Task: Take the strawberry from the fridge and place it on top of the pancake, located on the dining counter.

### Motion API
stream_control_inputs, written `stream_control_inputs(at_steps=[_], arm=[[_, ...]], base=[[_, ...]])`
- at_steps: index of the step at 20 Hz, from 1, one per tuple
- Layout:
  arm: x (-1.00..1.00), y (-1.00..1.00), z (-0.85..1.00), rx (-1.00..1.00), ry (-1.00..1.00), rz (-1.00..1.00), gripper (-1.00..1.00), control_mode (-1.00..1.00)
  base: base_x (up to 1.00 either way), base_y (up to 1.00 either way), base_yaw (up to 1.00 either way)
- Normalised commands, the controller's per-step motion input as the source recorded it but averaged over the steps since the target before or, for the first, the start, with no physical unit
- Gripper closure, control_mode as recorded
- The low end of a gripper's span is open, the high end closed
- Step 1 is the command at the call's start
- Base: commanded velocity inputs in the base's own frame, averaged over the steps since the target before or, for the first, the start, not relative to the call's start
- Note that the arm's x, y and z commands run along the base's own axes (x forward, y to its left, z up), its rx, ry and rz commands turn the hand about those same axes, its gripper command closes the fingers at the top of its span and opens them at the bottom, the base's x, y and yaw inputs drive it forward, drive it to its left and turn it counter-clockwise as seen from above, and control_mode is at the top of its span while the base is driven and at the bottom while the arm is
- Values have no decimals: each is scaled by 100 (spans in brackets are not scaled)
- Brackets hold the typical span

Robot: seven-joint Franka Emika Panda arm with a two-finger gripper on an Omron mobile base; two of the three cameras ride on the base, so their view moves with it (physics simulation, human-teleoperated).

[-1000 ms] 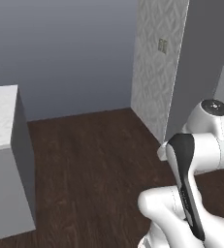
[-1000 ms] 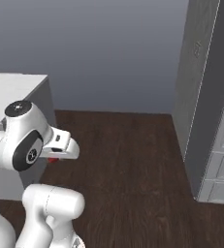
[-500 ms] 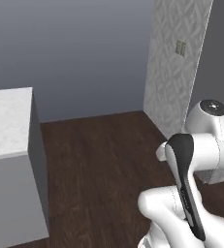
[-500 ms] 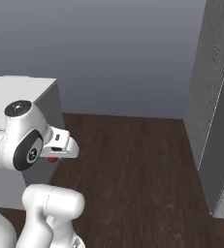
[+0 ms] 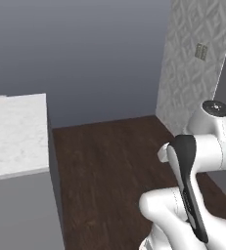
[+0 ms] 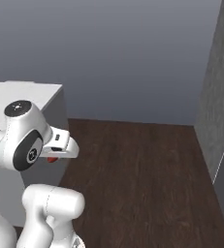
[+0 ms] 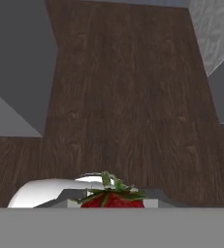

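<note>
strawberry (image 7: 112, 199) in closed gripper (image 7: 112, 203) — above dark floor (image 7: 128, 97) (leaves up)

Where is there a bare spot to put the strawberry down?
The white marble counter top is bare right up to its corner by the dark wood floor. That floor lies open between the counter and the patterned wall. Nothing looks crowded.

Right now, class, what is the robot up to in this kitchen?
The white arm is carrying the strawberry in its gripper, jaws closed on it, held high above the dark wooden floor. A white marble-topped counter stands ahead on the left. No pancake or plate can be seen, so the fruit has yet to be placed.
</note>
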Motion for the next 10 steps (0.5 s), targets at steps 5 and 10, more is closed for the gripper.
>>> stream_control_inputs(at_steps=[5, 10], arm=[[0, 0, 0, 0, 0, 0, 100, 100], [0, 0, 0, 0, 0, 0, 100, 100]], base=[[75, 39, 0], [97, 29, 0]])
